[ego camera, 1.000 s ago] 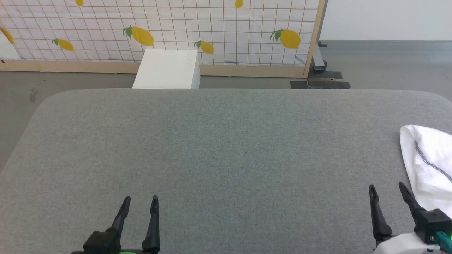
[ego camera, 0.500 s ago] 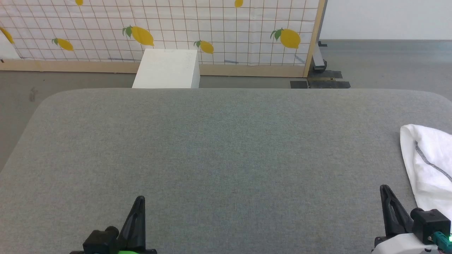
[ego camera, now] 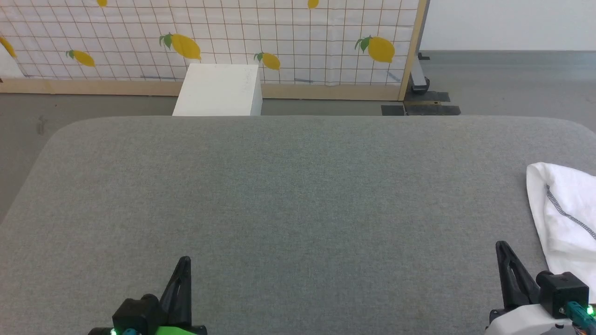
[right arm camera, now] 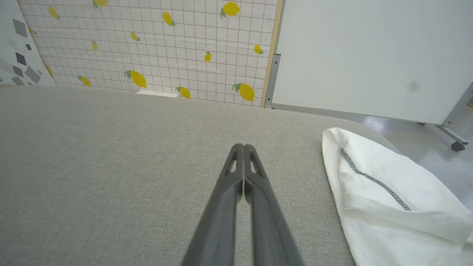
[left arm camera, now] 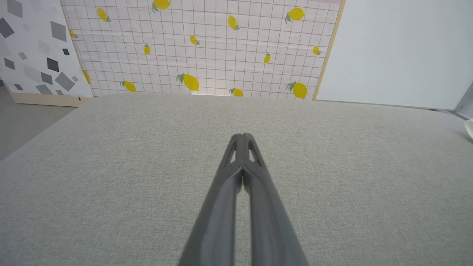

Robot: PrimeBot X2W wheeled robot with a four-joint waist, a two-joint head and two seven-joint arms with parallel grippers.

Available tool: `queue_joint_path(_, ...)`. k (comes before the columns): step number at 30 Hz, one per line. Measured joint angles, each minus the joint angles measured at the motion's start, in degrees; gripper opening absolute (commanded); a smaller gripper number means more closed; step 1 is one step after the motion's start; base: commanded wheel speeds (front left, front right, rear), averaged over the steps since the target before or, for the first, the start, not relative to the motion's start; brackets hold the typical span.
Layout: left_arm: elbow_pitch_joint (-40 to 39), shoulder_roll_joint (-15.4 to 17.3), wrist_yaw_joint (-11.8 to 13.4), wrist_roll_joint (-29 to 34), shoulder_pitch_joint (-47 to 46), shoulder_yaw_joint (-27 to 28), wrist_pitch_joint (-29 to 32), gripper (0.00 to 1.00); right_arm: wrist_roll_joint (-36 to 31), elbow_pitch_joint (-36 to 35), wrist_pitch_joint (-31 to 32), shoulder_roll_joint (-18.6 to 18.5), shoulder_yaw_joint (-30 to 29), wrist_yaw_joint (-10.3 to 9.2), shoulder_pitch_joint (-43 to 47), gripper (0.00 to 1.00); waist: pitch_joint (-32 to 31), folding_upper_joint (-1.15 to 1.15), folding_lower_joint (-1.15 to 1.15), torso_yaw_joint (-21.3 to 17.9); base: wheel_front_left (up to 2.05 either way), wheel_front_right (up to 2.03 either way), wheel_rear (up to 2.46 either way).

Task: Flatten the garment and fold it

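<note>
We had two grippers low over the near edge of the grey table (ego camera: 298, 186). Both the left gripper (ego camera: 185, 260) and the right gripper (ego camera: 500, 245) were pinched shut with nothing in them. One garment (ego camera: 565, 218), white with a grey zigzag seam, lay bunched at the table's right edge, just beside the right gripper. Past the table's far edge stood one white box (ego camera: 216, 90), then one lemon screen (ego camera: 279, 37).
</note>
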Motion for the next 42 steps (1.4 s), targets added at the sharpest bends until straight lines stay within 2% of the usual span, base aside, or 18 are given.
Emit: queue_joint_path(42,0.11,-2.25,-0.52,4.85,-3.67,3.21,4.78,0.0,0.35,0.15,1.77,0.0,2.92,0.0,-3.05,0.0,0.53,0.0,0.0,-0.71,0.0,0.0,0.0)
